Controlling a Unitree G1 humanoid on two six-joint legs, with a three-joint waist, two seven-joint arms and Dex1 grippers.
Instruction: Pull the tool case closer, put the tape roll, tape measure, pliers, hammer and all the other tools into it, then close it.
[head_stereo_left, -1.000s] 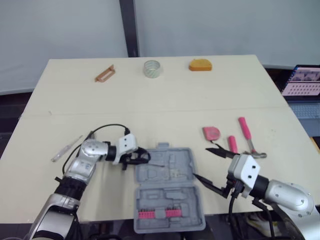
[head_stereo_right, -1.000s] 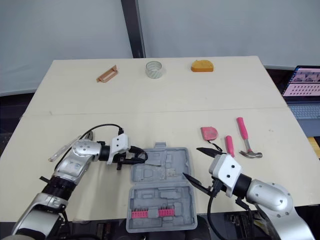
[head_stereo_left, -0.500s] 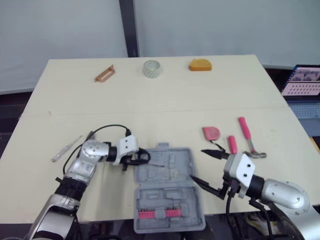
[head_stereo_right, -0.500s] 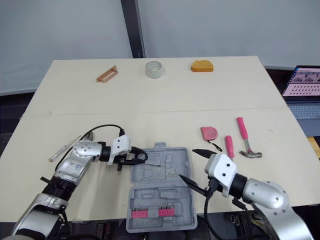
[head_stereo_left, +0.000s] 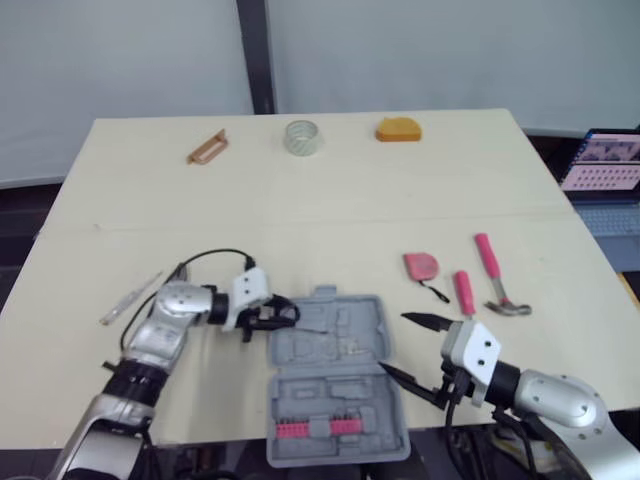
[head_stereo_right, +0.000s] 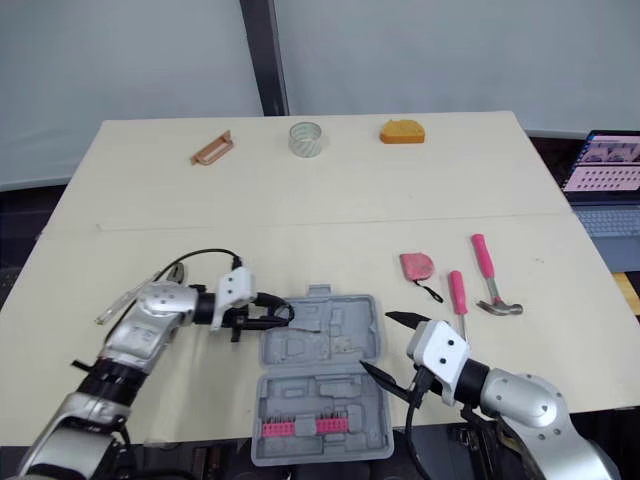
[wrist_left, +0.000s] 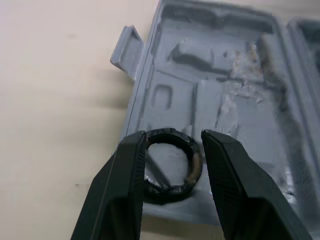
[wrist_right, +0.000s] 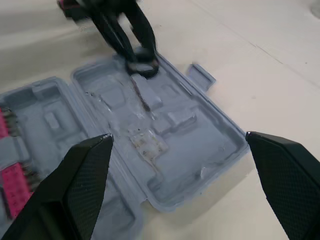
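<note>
The left gripper (head_stereo_left: 283, 317) pinches a black ring (wrist_left: 167, 189) just over the left edge of the open case (head_stereo_left: 340, 345). I think it only needs to let go. The right gripper (head_stereo_left: 393, 342) is spread wide by the case's right side.

Counter (head_stereo_left: 330, 200), contents by position.
- Near middle: tool case (head_stereo_left: 335, 345), lying open, one half behind the other.
- Left of its far half: left gripper (head_stereo_left: 283, 317), with a ring (wrist_left: 167, 136) between its fingers over that half's left edge.
- Right of the case: right gripper (head_stereo_left: 395, 343).
- Further right, side by side: tape measure (head_stereo_left: 421, 265), small tool (head_stereo_left: 464, 291), hammer (head_stereo_left: 495, 272).
- Far edge, left to right: clip (head_stereo_left: 207, 148), tape roll (head_stereo_left: 301, 137), wedge (head_stereo_left: 399, 129).
- Left edge: thin probe (head_stereo_left: 131, 298).
</note>
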